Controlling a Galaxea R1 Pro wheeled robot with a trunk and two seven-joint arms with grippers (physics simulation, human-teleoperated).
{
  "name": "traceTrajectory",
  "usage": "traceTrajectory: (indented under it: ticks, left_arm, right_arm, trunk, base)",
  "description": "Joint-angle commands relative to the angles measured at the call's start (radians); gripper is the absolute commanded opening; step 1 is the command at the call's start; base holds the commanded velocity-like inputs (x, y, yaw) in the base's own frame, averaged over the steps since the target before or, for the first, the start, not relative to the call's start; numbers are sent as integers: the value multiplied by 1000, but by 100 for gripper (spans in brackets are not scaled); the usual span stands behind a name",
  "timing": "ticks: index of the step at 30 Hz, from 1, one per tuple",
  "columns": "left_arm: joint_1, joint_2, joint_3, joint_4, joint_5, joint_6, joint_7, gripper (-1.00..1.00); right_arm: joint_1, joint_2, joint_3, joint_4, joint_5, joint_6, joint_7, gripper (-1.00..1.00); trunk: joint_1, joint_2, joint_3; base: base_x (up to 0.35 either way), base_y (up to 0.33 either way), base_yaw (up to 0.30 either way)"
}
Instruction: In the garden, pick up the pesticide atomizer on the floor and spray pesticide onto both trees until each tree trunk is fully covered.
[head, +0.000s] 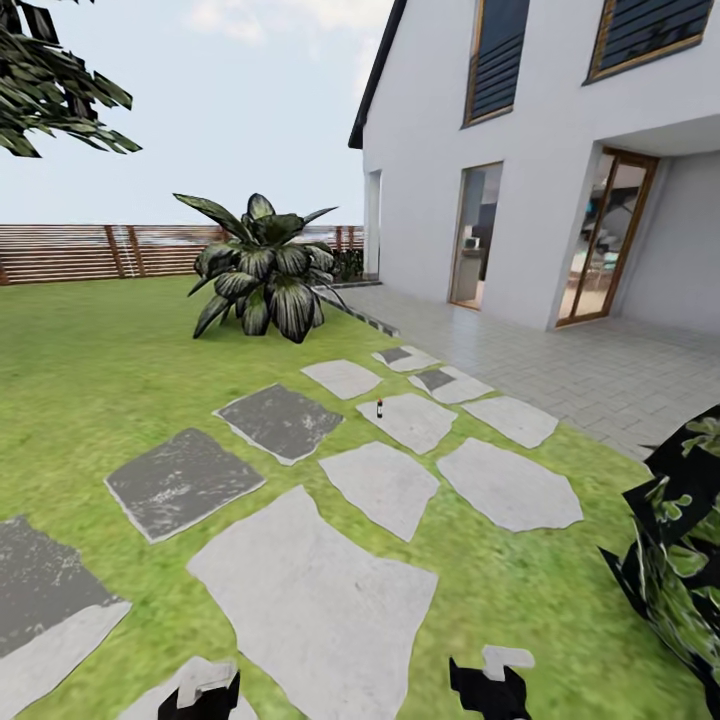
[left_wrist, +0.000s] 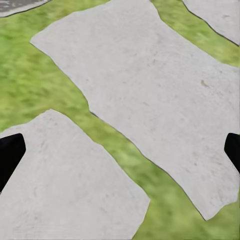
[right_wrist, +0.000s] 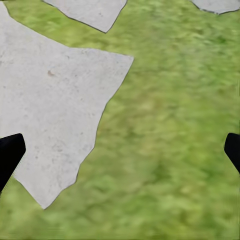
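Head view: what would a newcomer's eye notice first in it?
Probably the white house with tall glass doors at upper right, then the low palm-like plant with striped leaves on the green lawn. Pale and dark grey stepping stones cross the grass, and a tiny black atomizer with a red tip stands on one.

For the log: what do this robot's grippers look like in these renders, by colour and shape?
In the head view, the left gripper and right gripper are black, angular bodies topped with flat grey-white finger pieces. In each wrist view, the fingers appear as plain black wedges at the frame edges. No cables or markings are visible.
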Motion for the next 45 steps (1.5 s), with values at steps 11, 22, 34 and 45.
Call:
traceTrajectory:
  ticks: [11,22,34,45]
  left_arm:
    - [-1,0,-2,1,6,-3,1,100]
    - [-1,0,-3,1,7,-3,1,100]
    - [-1,0,-3,1,10,-3,0,100]
    - [-1,0,-3,0,11,-3,-1,100]
  right_arm:
    - [-1,2,-3,1,-2,-3,0,100]
    - [-1,4,-2,1,-2,-5,3,100]
    - [-1,4,-1,1,0,-5,5,100]
    - [-1,4,-1,1,0,-5,5,100]
  trunk:
    - [1,0,-1]
    - [1,0,-1]
    - [1,0,0]
    - [1,0,0]
  base:
    - [334,0,0]
    - [334,0,0]
    - [334,18,-62]
    - [334,78,-7]
